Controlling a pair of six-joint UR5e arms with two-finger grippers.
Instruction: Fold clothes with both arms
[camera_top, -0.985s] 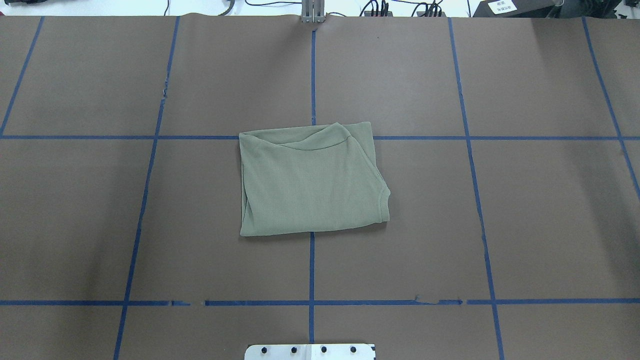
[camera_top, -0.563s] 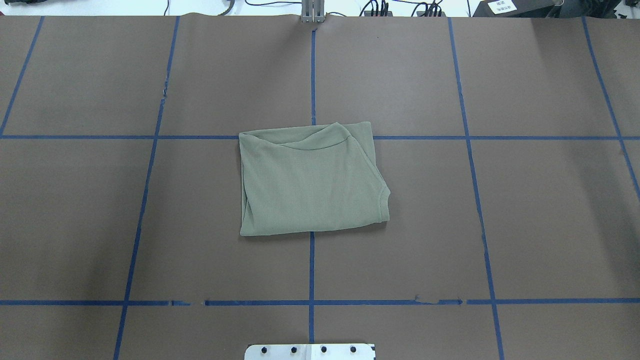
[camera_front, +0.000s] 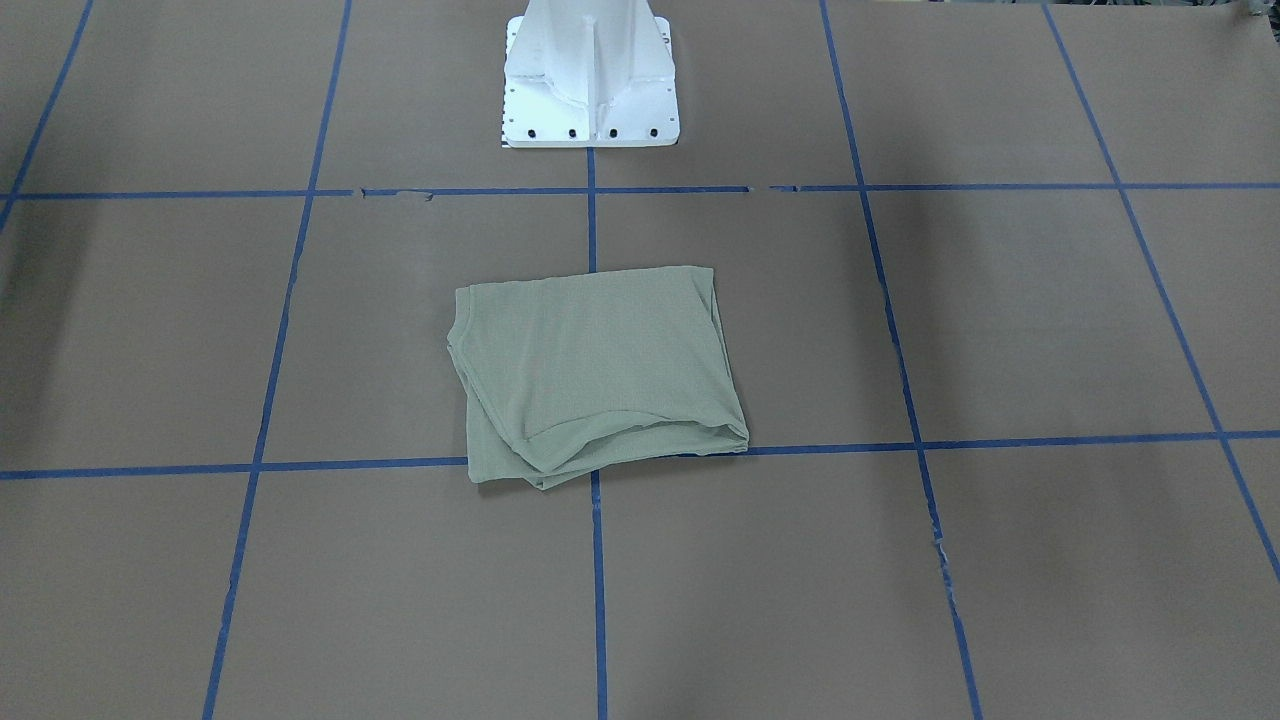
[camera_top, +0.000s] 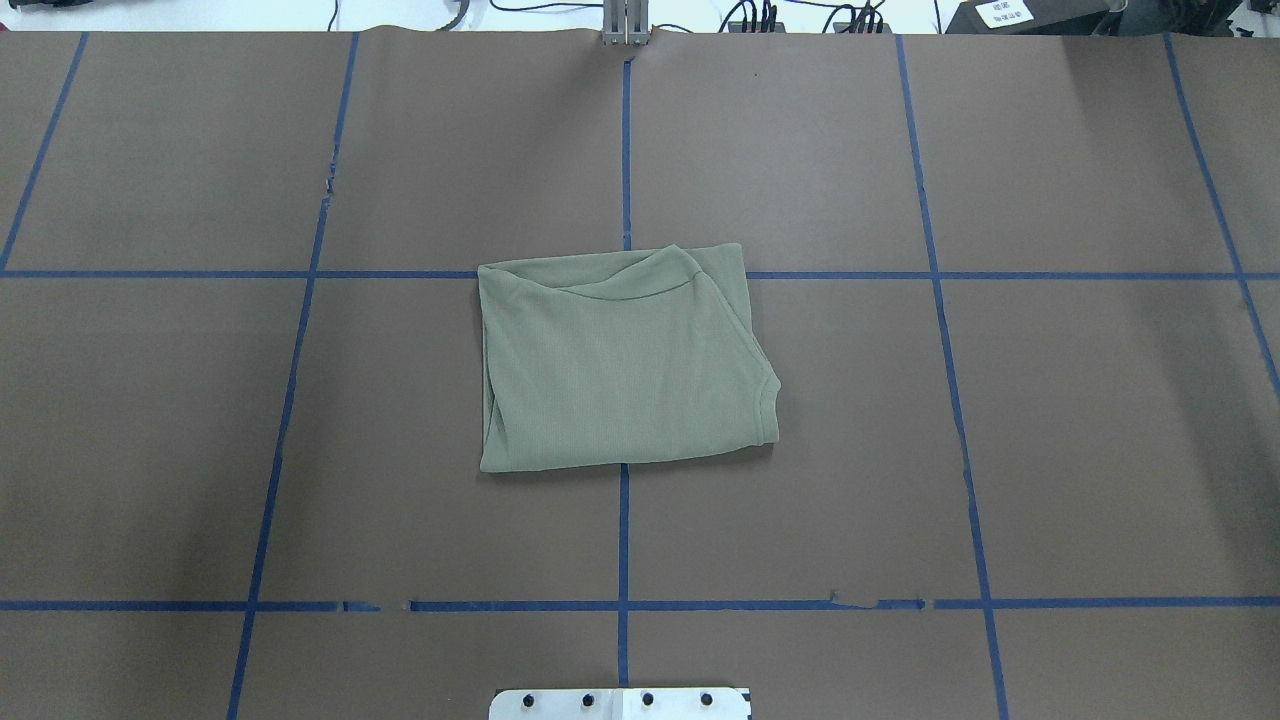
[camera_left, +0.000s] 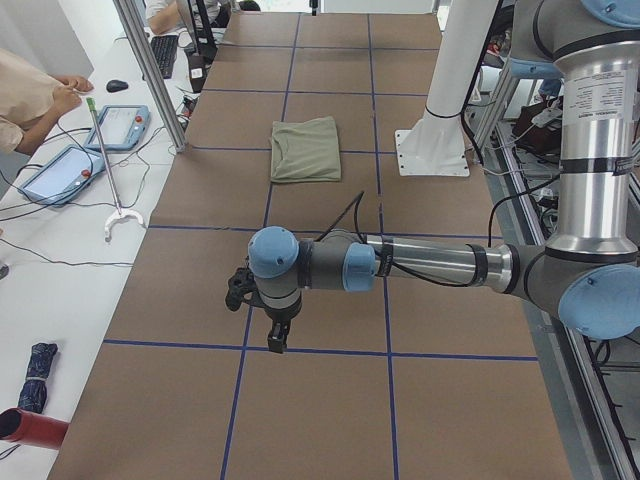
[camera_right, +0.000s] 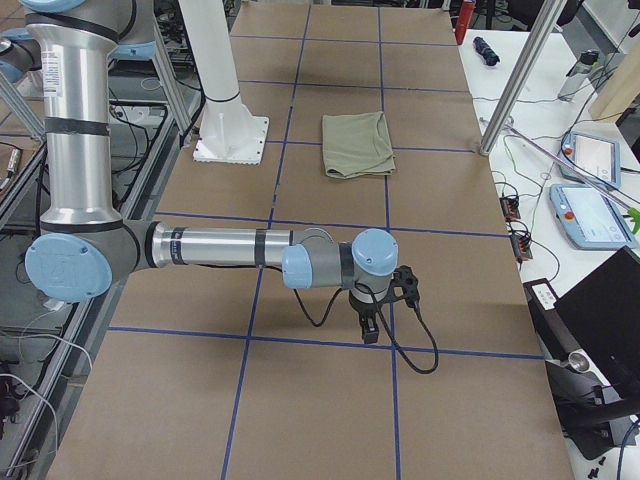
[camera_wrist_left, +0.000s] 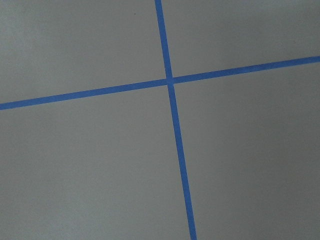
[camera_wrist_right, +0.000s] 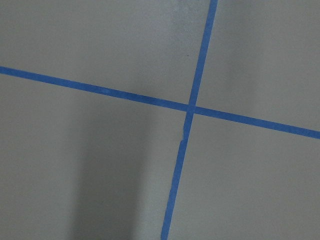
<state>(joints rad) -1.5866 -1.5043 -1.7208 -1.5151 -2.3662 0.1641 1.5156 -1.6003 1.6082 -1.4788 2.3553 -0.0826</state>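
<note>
Front-facing view: the shirt (camera_front: 595, 375) lies on the desk (camera_front: 1000, 320) as a folded, roughly square bundle, straight out from the white pedestal (camera_front: 590, 80) and apart from it, straddling the centre tape line. No arm shows.

Overhead view: the shirt (camera_top: 620, 360) sits beyond the pedestal (camera_top: 620, 703). The edge farthest from the pedestal is a loose, curled lip, and one side runs askew.

Left side view: the left arm (camera_left: 430, 265) reaches high over the desk, well to one side of the pedestal (camera_left: 432, 150) and well apart from the shirt (camera_left: 306, 150). The left jaws point down; I cannot tell whether they are spread or pressed together.

Right side view: the right arm (camera_right: 220, 247) mirrors it on the pedestal's other side. I cannot tell the right jaws' state either.

Both wrist views: only bare desk and a tape crossing (camera_wrist_left: 170, 80).

The folding looks finished, or nearly so, with both arms parked wide. Any further move would call for bringing them back before the pedestal to square that curled edge.
</note>
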